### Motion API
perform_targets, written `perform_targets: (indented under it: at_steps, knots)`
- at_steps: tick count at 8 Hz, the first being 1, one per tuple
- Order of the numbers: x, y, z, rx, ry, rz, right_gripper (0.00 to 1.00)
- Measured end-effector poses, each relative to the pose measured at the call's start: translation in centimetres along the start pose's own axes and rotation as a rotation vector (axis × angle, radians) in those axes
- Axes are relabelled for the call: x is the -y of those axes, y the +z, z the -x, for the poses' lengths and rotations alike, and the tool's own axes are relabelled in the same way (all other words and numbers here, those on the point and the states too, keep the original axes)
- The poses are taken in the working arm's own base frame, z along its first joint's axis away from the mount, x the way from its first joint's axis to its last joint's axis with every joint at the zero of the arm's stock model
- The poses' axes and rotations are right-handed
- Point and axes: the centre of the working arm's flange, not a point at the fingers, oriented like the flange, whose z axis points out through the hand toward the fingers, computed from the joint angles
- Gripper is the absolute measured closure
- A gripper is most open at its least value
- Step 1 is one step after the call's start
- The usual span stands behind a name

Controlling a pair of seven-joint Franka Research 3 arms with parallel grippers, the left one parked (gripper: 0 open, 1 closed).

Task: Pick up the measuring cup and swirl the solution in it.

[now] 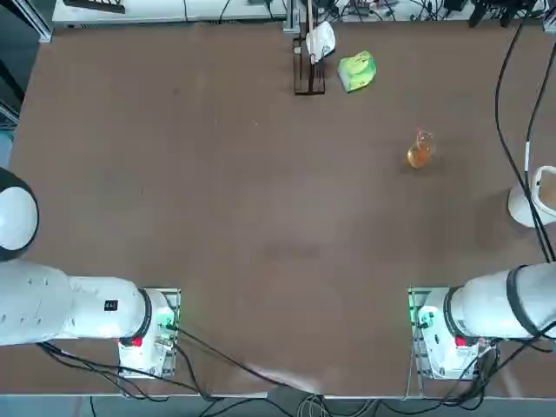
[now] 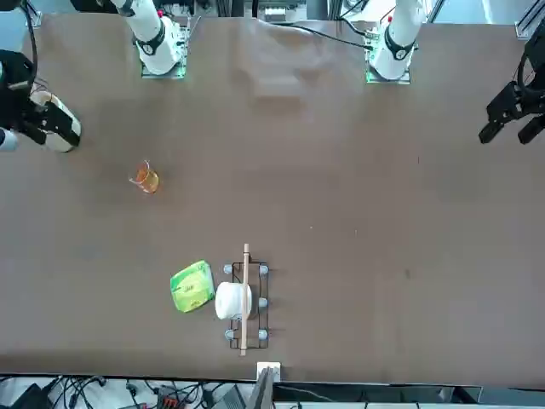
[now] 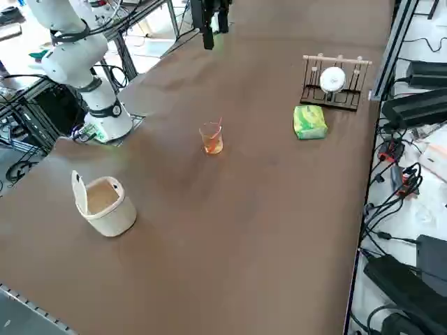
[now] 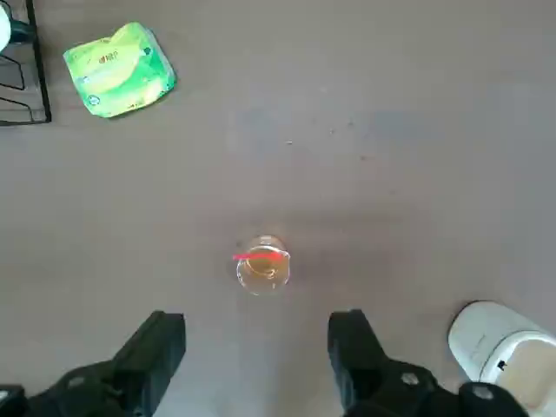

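Observation:
The measuring cup (image 1: 419, 154) is a small clear glass vessel standing upright on the brown table, right of centre. It also shows in the front view (image 2: 146, 179), the right side view (image 3: 212, 139) and the right wrist view (image 4: 262, 265). The solution (image 4: 263, 271) inside it is orange-amber, and a thin red mark crosses the rim. My right gripper (image 4: 256, 337) hangs high above the table, open, with nothing between its two black fingers (image 4: 161, 343). The cup lies just beyond the fingertips, roughly centred between them and well below.
A larger white cup (image 1: 539, 195) stands near the table's right edge, close to my gripper (image 4: 499, 343). A green packet (image 1: 357, 70) lies at the far side beside a small dark rack (image 1: 308, 82) holding a white round object.

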Motion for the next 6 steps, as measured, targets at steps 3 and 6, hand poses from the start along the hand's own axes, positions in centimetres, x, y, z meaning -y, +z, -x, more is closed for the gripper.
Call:
perform_targets:
  at_steps: [3, 6]
  knots:
    - [0.3, -0.2, -0.1, -0.007, -0.004, 0.000, 0.00]
    - [3.9, 2.6, -0.6, 0.036, 0.096, 0.063, 0.00]
